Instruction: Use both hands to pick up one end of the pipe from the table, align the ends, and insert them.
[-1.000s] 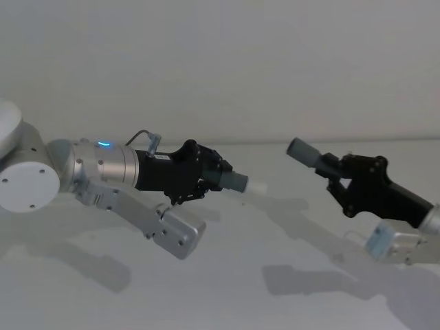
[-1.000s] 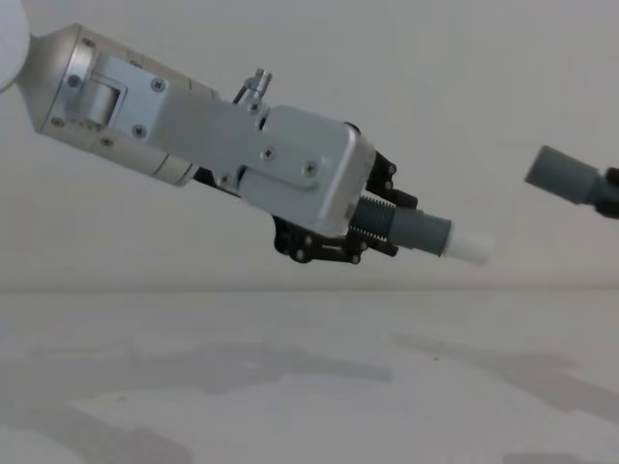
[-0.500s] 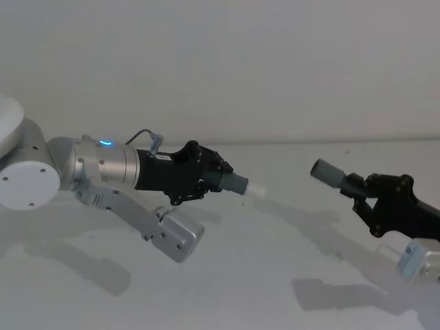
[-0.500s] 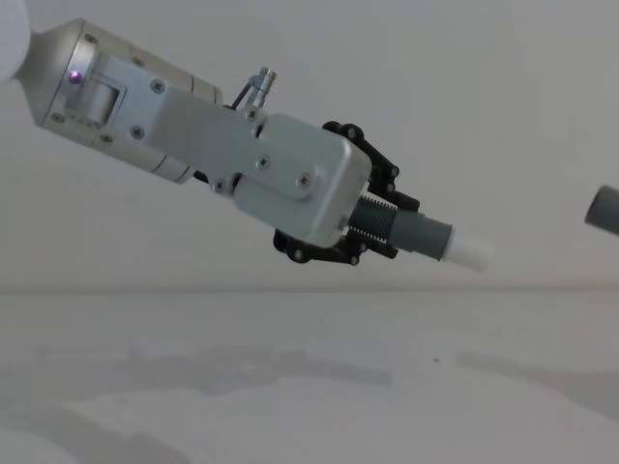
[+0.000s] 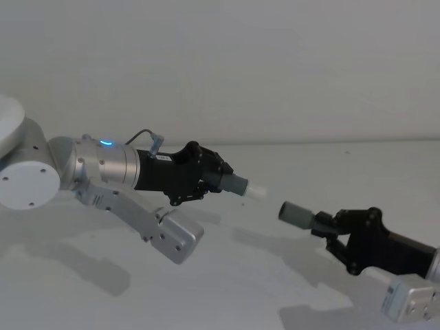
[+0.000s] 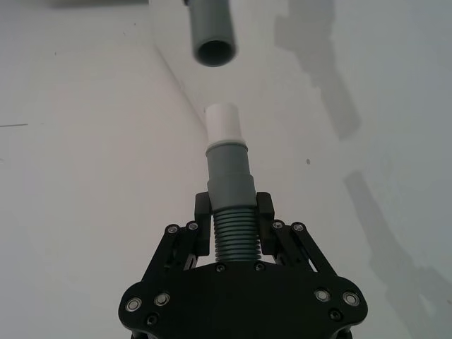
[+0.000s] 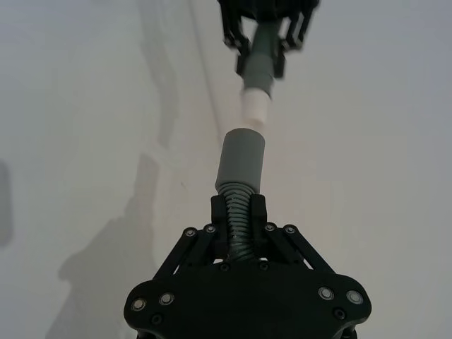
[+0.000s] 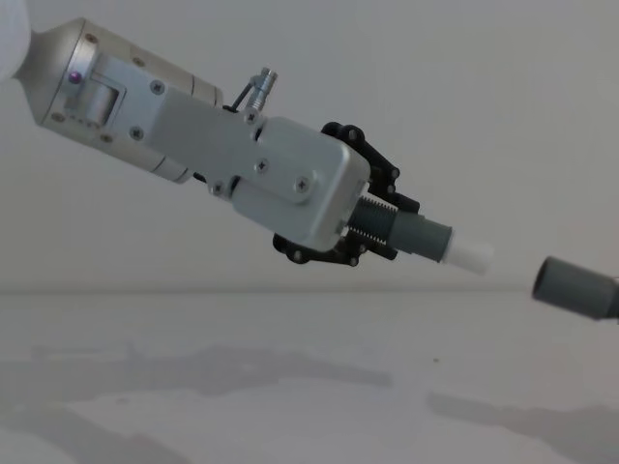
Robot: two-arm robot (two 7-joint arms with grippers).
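Observation:
My left gripper (image 5: 212, 180) hangs above the white table (image 5: 227, 282), shut on the ribbed short pipe piece (image 6: 233, 236). Its grey cuff (image 5: 234, 184) and white tip (image 5: 255, 192) stick out toward the right. My right gripper (image 5: 330, 225) is lower and to the right, shut on the other ribbed pipe piece (image 7: 239, 201). That piece's open grey cuff (image 5: 296, 214) points at the white tip, with a short gap between them. In the left wrist view the open cuff (image 6: 212, 35) sits just beyond the white tip (image 6: 223, 123), slightly off its line. The rest of both hoses is hidden behind the grippers.
A plain white wall rises behind the table. The left arm's silver link (image 5: 165, 230) hangs low over the table, casting shadows. In the chest view the left arm's metal housing (image 8: 251, 169) reaches from the upper left, with the right cuff (image 8: 573, 287) at the right edge.
My right gripper has dropped lower and swung back left with its pipe piece, bringing the open cuff close to the white tip. The left gripper has barely moved.

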